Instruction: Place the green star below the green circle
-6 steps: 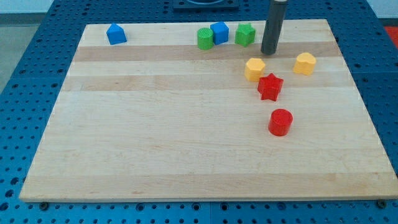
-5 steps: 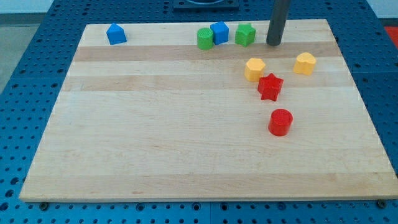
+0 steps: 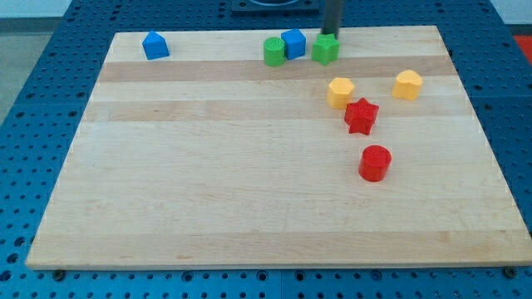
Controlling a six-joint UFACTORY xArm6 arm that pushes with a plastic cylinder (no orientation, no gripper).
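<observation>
The green star [image 3: 326, 49] sits near the board's top edge, right of a blue cube [image 3: 293, 42]. The green circle [image 3: 273, 51] is just left of that blue cube. My tip [image 3: 331, 35] stands right behind the green star, at its top side, touching or almost touching it. The rod rises out of the view's top.
A blue block [image 3: 155, 45] lies at the top left. A yellow hexagon [image 3: 340, 91], a red star [image 3: 361, 115] and a red cylinder [image 3: 375, 163] lie below the green star. Another yellow block [image 3: 407, 84] lies to the right. The wooden board [image 3: 208, 183] ends just above the tip.
The rod has moved up and to the left, from right of the green star to just behind it. The green star has shifted slightly down-left.
</observation>
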